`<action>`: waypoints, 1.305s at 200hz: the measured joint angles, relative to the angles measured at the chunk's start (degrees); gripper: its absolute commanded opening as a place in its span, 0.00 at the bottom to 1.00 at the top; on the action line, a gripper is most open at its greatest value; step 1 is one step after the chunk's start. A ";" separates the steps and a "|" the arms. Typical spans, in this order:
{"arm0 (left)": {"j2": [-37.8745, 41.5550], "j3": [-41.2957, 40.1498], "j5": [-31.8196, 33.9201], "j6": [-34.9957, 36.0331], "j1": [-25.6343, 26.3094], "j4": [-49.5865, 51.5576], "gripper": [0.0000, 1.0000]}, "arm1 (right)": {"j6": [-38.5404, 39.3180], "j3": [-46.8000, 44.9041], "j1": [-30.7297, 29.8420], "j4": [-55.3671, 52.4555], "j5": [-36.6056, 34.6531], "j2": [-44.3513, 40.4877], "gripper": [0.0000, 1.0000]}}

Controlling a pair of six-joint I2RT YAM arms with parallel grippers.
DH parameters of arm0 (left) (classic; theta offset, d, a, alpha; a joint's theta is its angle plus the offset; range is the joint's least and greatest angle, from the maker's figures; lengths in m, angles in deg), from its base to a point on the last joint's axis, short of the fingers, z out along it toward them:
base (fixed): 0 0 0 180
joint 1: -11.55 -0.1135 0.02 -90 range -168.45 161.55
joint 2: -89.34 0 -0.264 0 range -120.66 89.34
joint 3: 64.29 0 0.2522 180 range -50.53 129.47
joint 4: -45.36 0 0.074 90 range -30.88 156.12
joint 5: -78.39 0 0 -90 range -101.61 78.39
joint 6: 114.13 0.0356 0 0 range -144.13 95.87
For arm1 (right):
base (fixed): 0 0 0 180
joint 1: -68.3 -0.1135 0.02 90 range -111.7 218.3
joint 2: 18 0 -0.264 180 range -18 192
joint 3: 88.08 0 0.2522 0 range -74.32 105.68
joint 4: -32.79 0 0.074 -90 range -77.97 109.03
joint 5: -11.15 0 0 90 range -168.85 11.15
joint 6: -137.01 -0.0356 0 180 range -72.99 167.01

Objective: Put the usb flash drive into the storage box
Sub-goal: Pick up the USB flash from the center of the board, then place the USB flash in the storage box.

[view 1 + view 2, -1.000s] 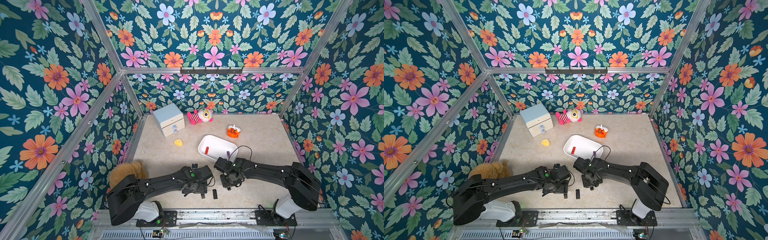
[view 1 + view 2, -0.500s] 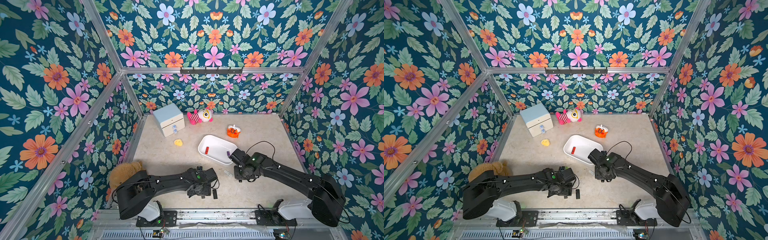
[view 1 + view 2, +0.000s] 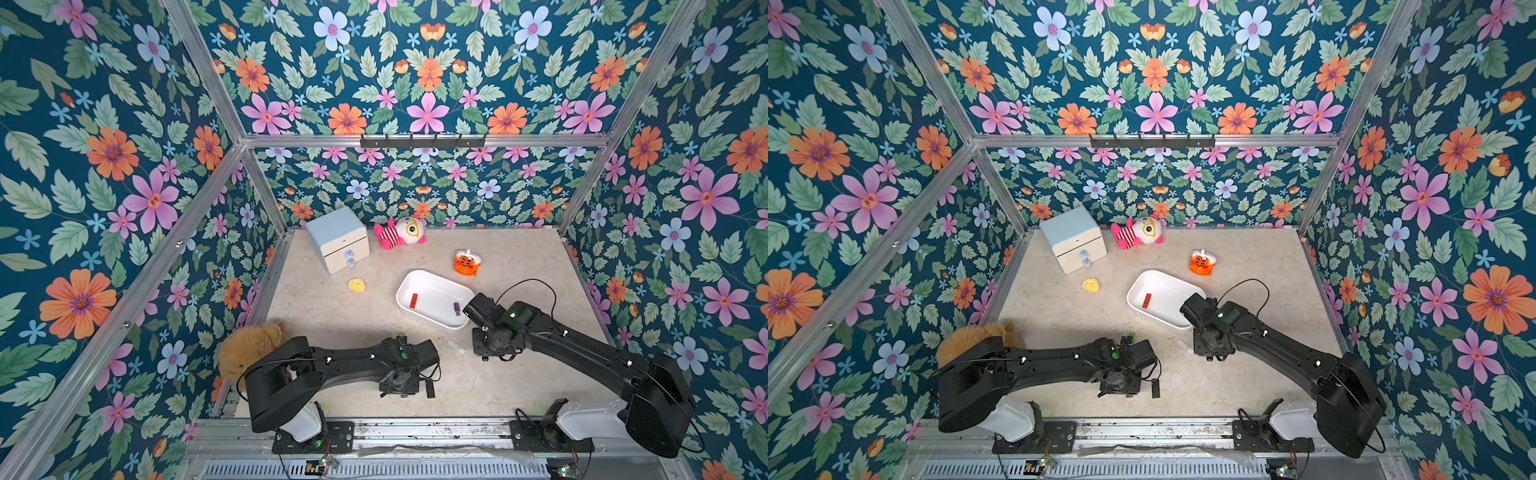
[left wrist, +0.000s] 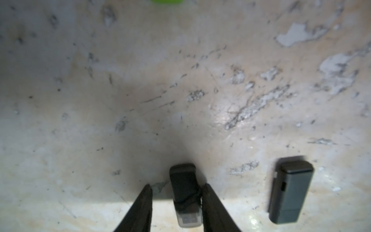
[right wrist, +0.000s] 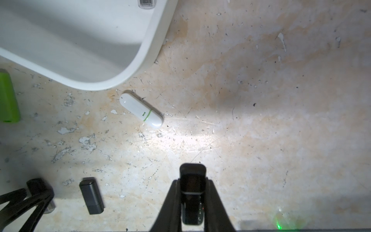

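The left gripper (image 4: 177,185) is unclenched: tapered black fingers straddle a bare-plug black drive (image 4: 183,180) flat on the table (image 3: 332,316), one touching, one clear. A matte capped drive (image 4: 290,188) lies at its 3 o'clock. The right gripper (image 5: 193,180) clamps a glossy black usb flash drive (image 5: 192,192), at 4 o'clock of the storage box (image 5: 80,40), outside it. Box: smooth white, round-cornered. Table: mottled beige marble-look, scuffed. The walls (image 3: 428,83) carry floral print.

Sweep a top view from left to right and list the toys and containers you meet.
Brown teddy bear → drawer cabinet → pink striped plush → orange tiger toy. Left out for overlapping: yellow toy, storage box.
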 measured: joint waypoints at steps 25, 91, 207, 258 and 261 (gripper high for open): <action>-0.28 -0.02 0.33 0.00 0.07 0.42 0.32 | 0.68 2.08 0.79 -0.20 0.00 0.52 0.00; -0.37 -0.46 0.50 -0.04 0.07 0.07 0.10 | 4.94 11.28 3.04 -0.07 0.09 5.97 0.00; -1.18 9.84 1.25 0.28 -2.03 6.82 0.00 | 13.49 31.93 5.99 2.51 2.49 29.14 0.00; 3.23 15.41 3.87 1.97 -8.31 15.78 0.00 | 16.33 39.43 7.13 2.67 2.97 37.09 0.00; 3.54 15.54 3.93 2.08 -8.72 16.20 0.00 | 16.55 39.71 7.23 2.71 2.97 37.46 0.00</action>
